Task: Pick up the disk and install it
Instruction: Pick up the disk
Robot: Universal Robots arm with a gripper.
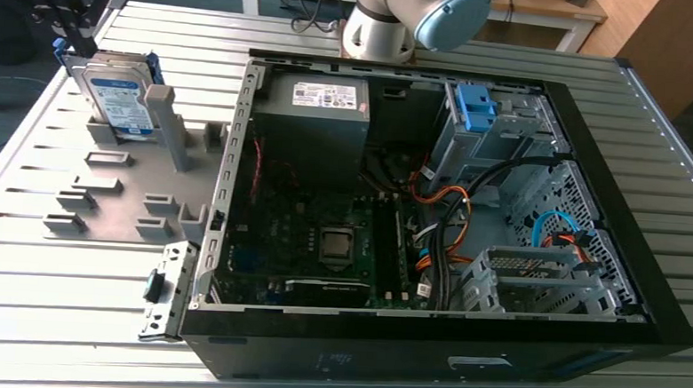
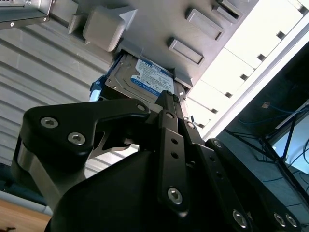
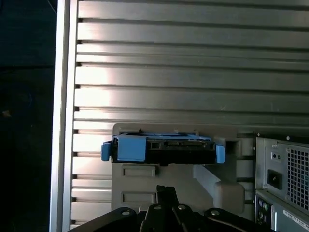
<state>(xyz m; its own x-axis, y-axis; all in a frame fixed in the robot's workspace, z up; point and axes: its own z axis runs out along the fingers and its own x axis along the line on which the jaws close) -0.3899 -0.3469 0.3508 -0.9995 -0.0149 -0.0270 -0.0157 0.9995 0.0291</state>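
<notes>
Silver disk with blue frame stands on edge in a slot of the grey holder on the slatted table, at the exterior view's left of the open case; it is not yet installed. In both wrist views the disk sits squarely ahead of the tool, seated in the holder. The gripper hangs at the disk's upper edge; it is shut on nothing, and the disk is not held.

Judged step: the pick-up. Recommendations: centre the grip across the disk's thickness, not on a corner; bear on the flat faces or the frame, clear of the connector edge; confirm a firm hold before any lift; draw straight up along the slot, without tilt, so the frame does not bind against the holder's posts; keep clear of the case wall beside it.
</notes>
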